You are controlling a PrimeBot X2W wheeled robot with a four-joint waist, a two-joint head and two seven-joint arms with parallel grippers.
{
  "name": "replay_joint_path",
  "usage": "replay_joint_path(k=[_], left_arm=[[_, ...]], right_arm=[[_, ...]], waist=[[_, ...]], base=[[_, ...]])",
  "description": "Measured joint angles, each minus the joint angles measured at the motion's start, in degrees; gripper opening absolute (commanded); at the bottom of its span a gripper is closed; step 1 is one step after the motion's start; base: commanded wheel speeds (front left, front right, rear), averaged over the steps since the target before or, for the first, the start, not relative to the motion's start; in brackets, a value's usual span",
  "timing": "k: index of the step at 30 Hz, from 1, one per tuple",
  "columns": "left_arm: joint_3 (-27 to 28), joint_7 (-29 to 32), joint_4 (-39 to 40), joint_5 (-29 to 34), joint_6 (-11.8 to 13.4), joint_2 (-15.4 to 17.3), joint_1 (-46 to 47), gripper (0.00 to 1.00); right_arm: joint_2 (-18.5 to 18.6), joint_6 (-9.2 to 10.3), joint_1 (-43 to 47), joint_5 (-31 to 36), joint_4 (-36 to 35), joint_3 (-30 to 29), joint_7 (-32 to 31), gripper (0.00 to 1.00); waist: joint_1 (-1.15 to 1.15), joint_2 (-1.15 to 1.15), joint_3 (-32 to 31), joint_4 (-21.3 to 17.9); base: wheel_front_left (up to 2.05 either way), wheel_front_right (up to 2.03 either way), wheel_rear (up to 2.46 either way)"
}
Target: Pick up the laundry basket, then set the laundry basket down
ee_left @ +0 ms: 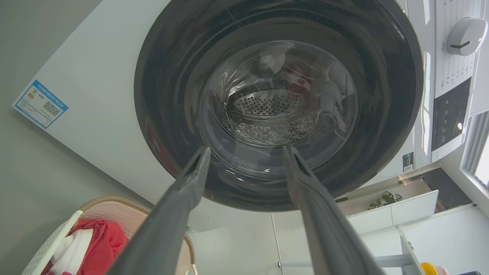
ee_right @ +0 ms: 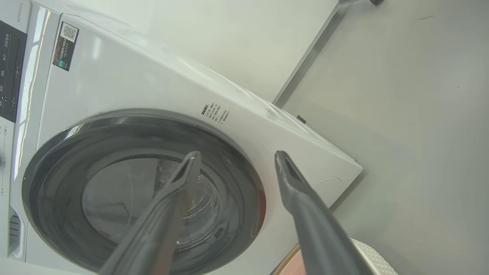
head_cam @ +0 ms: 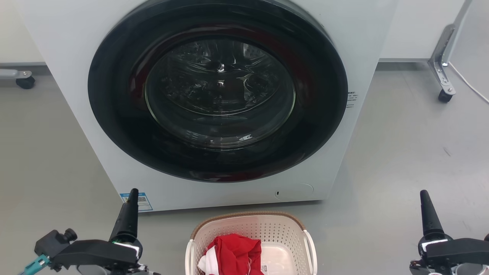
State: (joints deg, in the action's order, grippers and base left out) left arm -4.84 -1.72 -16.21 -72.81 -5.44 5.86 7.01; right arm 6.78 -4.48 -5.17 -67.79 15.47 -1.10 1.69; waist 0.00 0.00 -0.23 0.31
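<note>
Two pincers: left pincer & right pincer both apart, empty; laundry basket on floor btwn them.

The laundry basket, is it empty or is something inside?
Not empty. The laundry basket holds a crumpled red and white cloth, with bare floor beside it.
</note>
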Motion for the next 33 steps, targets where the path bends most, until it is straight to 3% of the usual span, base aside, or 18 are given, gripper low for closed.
replay_joint_path(k=[16,33], left_arm=[[-5.9,-3.4,2.7,17.0,4.0,3.6,1.1,1.00],[-10.4,-6.6,5.5,31.1,7.4,5.5,1.3,1.00]], right_arm=[[3.0,2.94,-0.2,15.6,-1.8,5.0,3.4,1.00],[5.1,4.57,-1.3,29.9,-2.4,9.6,6.7,1.00]], waist=[[0.00,0.00,0.0,0.0],[0.00,0.00,0.0,0.1]], base=[[0.00,0.00,0.00],[0.00,0.00,0.00]])
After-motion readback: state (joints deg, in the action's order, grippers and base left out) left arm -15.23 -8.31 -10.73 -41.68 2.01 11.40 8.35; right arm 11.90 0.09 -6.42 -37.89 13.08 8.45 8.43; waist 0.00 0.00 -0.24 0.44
